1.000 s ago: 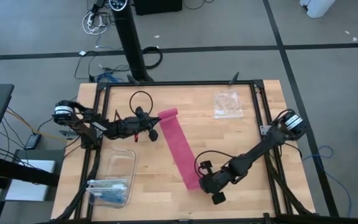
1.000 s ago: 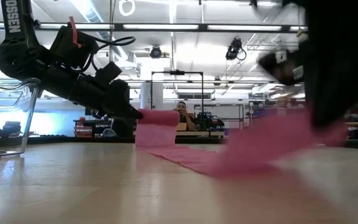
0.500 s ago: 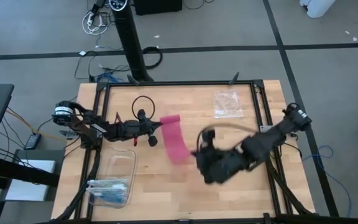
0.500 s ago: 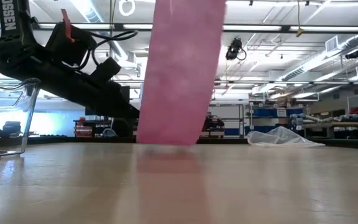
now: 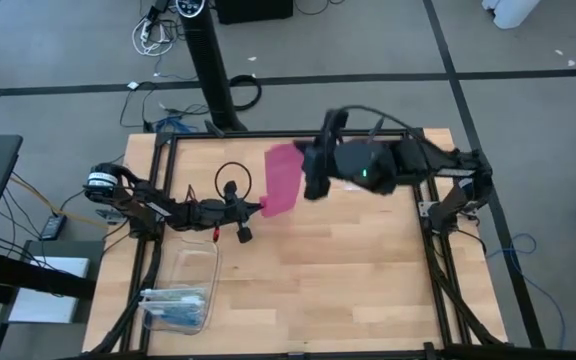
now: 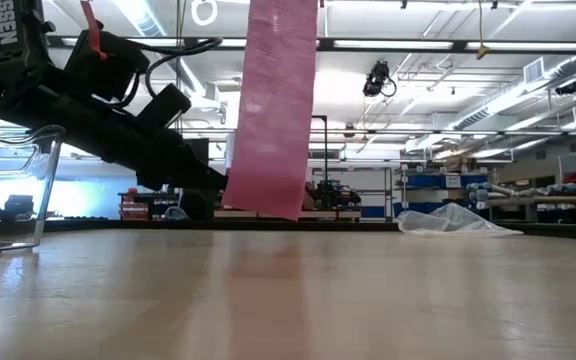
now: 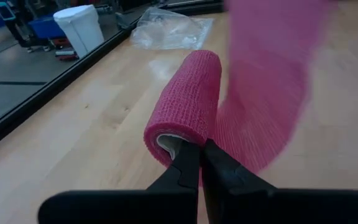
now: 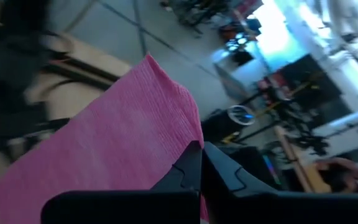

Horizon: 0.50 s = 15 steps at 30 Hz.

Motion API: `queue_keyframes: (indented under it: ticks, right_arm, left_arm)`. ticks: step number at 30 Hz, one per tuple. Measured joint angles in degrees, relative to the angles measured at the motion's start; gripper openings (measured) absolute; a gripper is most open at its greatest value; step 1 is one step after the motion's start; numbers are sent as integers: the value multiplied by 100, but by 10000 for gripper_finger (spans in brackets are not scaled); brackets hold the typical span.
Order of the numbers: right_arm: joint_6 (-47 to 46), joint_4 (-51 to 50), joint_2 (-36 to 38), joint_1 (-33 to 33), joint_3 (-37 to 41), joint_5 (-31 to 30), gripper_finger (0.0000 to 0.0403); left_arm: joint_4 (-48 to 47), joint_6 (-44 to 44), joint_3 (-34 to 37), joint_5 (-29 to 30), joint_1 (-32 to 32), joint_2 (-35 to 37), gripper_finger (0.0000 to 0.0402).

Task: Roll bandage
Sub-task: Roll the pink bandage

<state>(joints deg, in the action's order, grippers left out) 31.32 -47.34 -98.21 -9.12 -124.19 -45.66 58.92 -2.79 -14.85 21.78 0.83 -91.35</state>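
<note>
The magenta-pink bandage [image 5: 282, 180] is part roll, part loose strip. Its rolled end [image 7: 188, 102] is at my left gripper [image 7: 201, 163], which is shut on it left of the table's middle [image 5: 258, 207]. The strip [image 6: 273, 100] rises straight from there out of the top of the low view. My right gripper [image 8: 201, 155] is shut on the strip's free end, high above the table's far middle [image 5: 303, 168]. My left gripper pinches the roll at its near open end [image 7: 178, 144] between its two fingers, at the rim. The fingers come level from the table's left, along the roll's axis. The roll lies about level, just above the table. My right gripper pinches the strip's free end at its edge [image 8: 188, 138] between its two fingers. It holds this end high above the table. The strip runs straight down from it to the roll, clear of the table.
A clear plastic box with blue contents [image 5: 180, 290] stands at the near left. A clear plastic bag [image 6: 458, 220] lies at the far right, under my right arm in the high view. The wood of the near and middle table [image 5: 348, 270] is bare.
My right gripper has swung up from the table's near right and toward the far edge, carrying the strip's free end. The strip, which lay flat and slantwise across the table, has lifted clear and now stands upright from the roll. The rolled end has stayed at my left gripper.
</note>
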Motion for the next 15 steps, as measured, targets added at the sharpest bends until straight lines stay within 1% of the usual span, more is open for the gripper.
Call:
queue_keyframes:
  ticks: [5,10,15]
  right_arm:
    - [503,642,-2,566,-21,52,0]
    - [649,967,-2,986,-21,433,0]
    - [715,1126,-2,1394,-22,817,0]
  left_arm:
    - [20,-106,2,2,160,0,6]
    - [37,-170,0,56,194,0,6]
    - [84,-172,0,-80,322,0,6]
